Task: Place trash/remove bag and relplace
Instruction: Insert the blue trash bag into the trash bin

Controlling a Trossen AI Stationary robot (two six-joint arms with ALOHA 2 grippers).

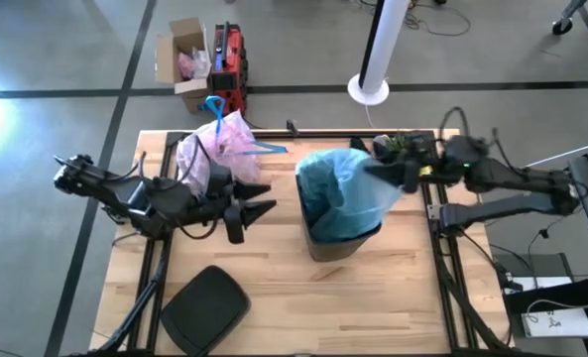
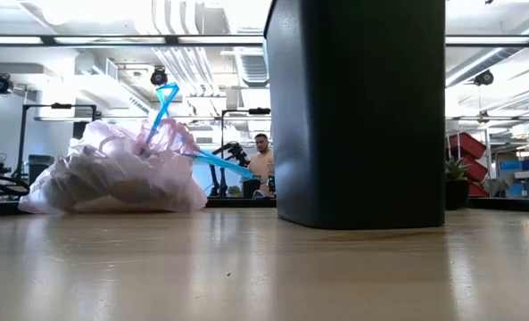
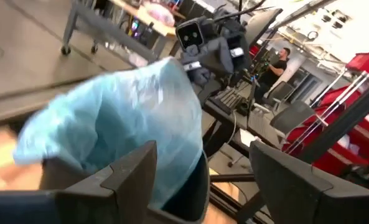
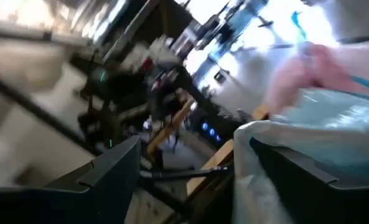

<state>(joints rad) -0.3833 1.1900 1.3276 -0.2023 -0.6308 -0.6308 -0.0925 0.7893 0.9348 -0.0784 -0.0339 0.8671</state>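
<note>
Left gripper (image 3: 200, 180) open, empty, beside black bin (image 1: 338, 238). Right gripper (image 1: 398, 171) part open by light blue liner (image 1: 348, 188) at bin rim. Filled pink bag (image 1: 214, 149) at table's far-left edge: soft, light, slippery; best gripped at blue drawstring (image 1: 214, 107).

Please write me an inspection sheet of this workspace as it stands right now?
Surface: light wooden table, bare at front.
Job's things: tied pinkish-white plastic bag with blue drawstring lies at back left; black bin holds a light blue liner, not yet seated.
Clutter: flat black lid, front left.
Grippers: left gripper open, empty, beside the bin; right gripper at the liner's edge, grip unclear.
Cables: black ones loop from the arms.
Surroundings: cardboard box, red toolbox; person behind.
</note>
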